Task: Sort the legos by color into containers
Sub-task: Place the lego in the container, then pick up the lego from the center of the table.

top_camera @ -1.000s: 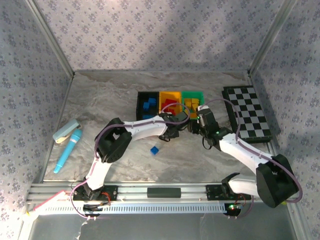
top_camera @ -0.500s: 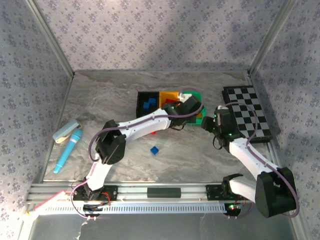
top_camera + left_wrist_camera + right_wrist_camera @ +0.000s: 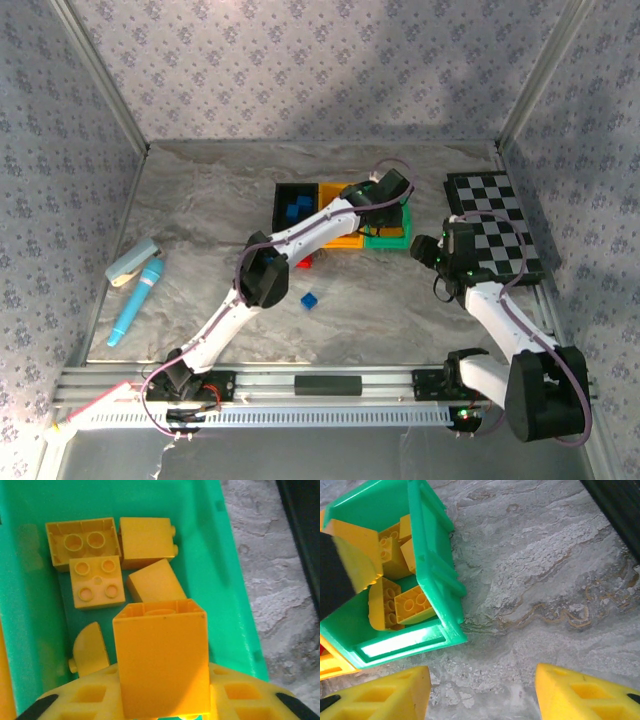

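Now: yellow-orange plastic brick [image 3: 160,660] clamped in your left gripper [image 3: 386,196], hollow end sideways, hanging straight above green rectangular plastic bin [image 3: 235,580], matching yellow bricks [image 3: 97,582] lying inside. Your right gripper [image 3: 482,695] spread wide, empty, over marbled table [image 3: 545,580] just beside bin.

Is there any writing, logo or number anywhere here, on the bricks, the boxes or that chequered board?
No text can be read anywhere.
Yellow bricks in the green bin, and the yellow brick in the left gripper: bare plastic, no lettering visible.
Checkerboard: plain squares.
Light-blue cylinder and white block: too small to tell.
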Controlling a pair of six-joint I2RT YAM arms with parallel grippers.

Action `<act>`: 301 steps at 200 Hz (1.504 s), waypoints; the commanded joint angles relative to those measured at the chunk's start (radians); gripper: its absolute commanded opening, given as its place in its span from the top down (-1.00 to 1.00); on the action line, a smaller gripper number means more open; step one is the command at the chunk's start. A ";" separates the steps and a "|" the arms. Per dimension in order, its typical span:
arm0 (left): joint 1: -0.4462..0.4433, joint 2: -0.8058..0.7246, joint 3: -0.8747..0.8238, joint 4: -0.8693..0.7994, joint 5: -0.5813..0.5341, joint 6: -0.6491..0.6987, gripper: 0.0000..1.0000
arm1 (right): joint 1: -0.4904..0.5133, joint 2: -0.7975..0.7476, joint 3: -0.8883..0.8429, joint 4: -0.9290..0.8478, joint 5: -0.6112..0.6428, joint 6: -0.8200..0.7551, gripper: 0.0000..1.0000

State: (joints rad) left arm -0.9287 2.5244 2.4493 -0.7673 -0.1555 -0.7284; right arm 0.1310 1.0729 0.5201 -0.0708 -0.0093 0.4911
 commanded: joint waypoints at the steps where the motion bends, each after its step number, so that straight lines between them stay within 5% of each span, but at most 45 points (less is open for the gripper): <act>1: 0.005 -0.025 0.044 -0.041 0.031 0.043 0.09 | -0.005 -0.012 -0.013 0.019 -0.022 0.015 -0.18; 45: -0.007 -0.124 -0.073 -0.002 0.030 0.090 -0.19 | 0.008 0.019 -0.011 0.038 -0.034 0.015 -0.19; 75: -0.016 -0.243 -0.216 0.058 0.015 0.112 -0.20 | 0.032 0.047 -0.002 0.048 -0.019 0.006 -0.19; 184: -0.016 -0.858 -1.234 0.224 -0.110 0.110 -0.35 | 0.198 0.123 0.042 0.066 0.080 -0.035 -0.19; 257: 0.024 -0.815 -1.267 0.143 -0.177 0.133 -0.74 | 0.236 0.141 0.061 0.058 0.114 -0.053 -0.20; 301: 0.069 -0.720 -1.193 0.137 -0.131 0.133 -0.54 | 0.239 0.136 0.061 0.053 0.115 -0.054 -0.20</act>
State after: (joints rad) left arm -0.8673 1.7645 1.1957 -0.6064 -0.2935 -0.6033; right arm 0.3626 1.2137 0.5545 -0.0181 0.0776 0.4553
